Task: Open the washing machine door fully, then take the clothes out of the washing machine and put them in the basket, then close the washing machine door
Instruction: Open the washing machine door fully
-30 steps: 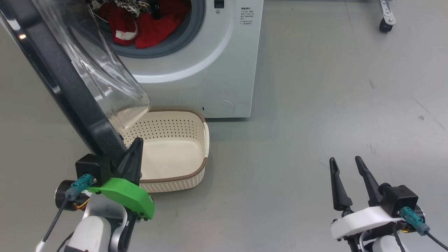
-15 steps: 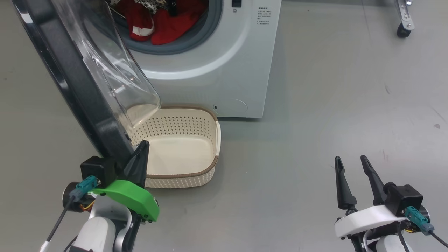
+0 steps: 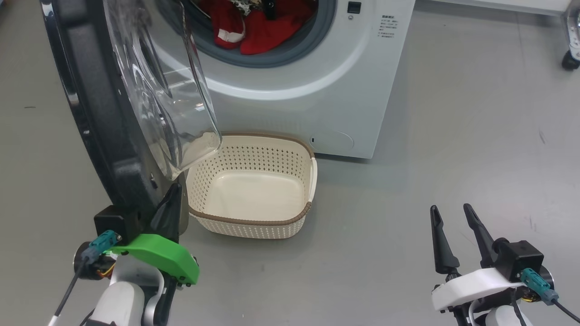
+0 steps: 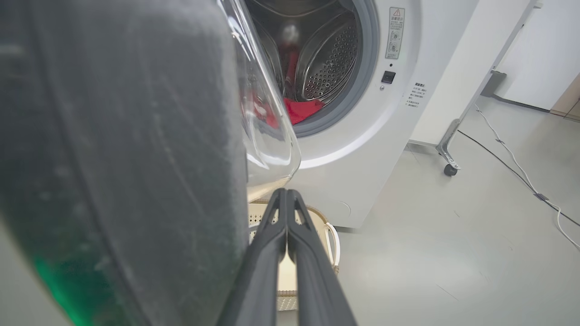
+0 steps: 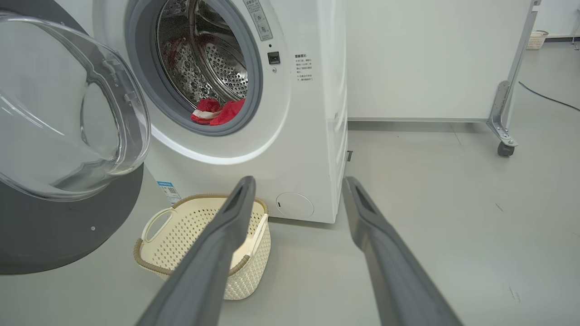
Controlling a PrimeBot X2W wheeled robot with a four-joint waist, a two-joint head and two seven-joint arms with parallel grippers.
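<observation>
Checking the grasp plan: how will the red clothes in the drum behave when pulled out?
The clothes lie crumpled in folds, so probably floppy, draping from any pinch. They are heaped together, so one pull may drag several.

With the washing machine door [image 3: 90, 113] open, red clothes [image 3: 263, 31] lie in the washing machine [image 3: 344, 81], cream basket [image 3: 253, 222] before it.
</observation>
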